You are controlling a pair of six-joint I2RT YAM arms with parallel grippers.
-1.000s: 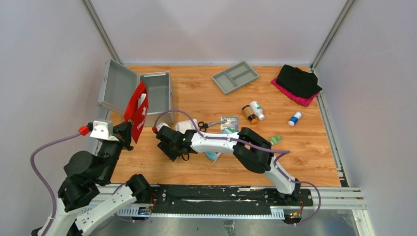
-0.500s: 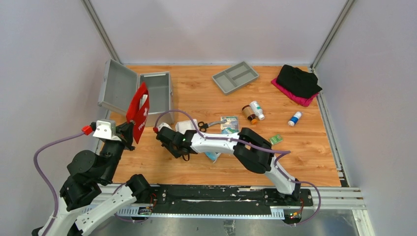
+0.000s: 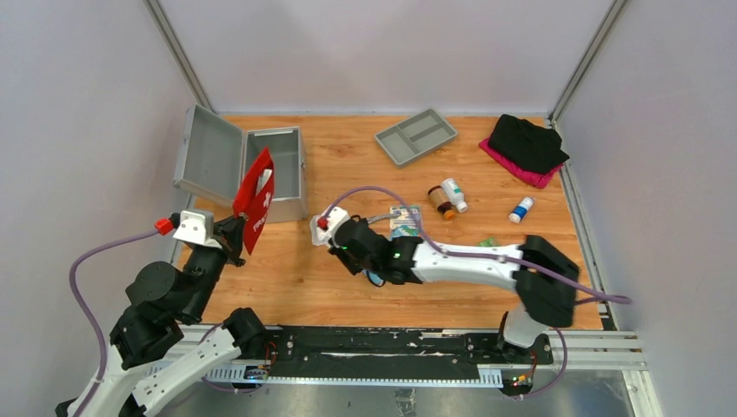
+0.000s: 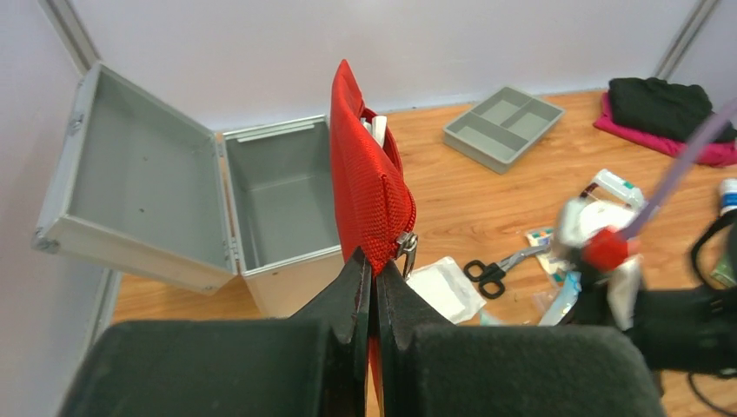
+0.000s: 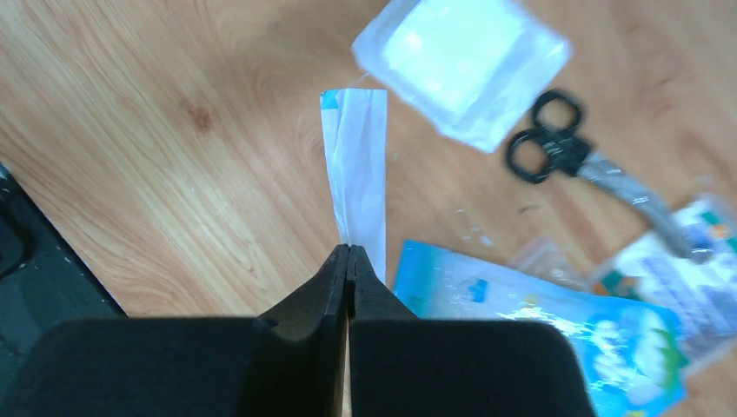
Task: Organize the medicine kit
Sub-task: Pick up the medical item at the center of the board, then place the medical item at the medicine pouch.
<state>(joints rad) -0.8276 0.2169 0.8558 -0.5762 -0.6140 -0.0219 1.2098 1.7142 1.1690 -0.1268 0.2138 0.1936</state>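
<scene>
Now the right gripper (image 5: pixel 348 254), spread a second ago, is pressed together on the near end of a white strip packet (image 5: pixel 355 165). The packet is held above the table (image 5: pixel 174 130) near the gauze pad (image 5: pixel 461 65) and scissors (image 5: pixel 556 152). Left gripper (image 4: pixel 374 271) pinches the red pouch (image 4: pixel 365 187) upright by its lower edge, now slightly nearer the medicine kit (image 4: pixel 278 187), which stands open at the table's far-left corner. Judgement: strip grasp looks secured and lift is under way. The right gripper moves rightward, away from the left one.
</scene>
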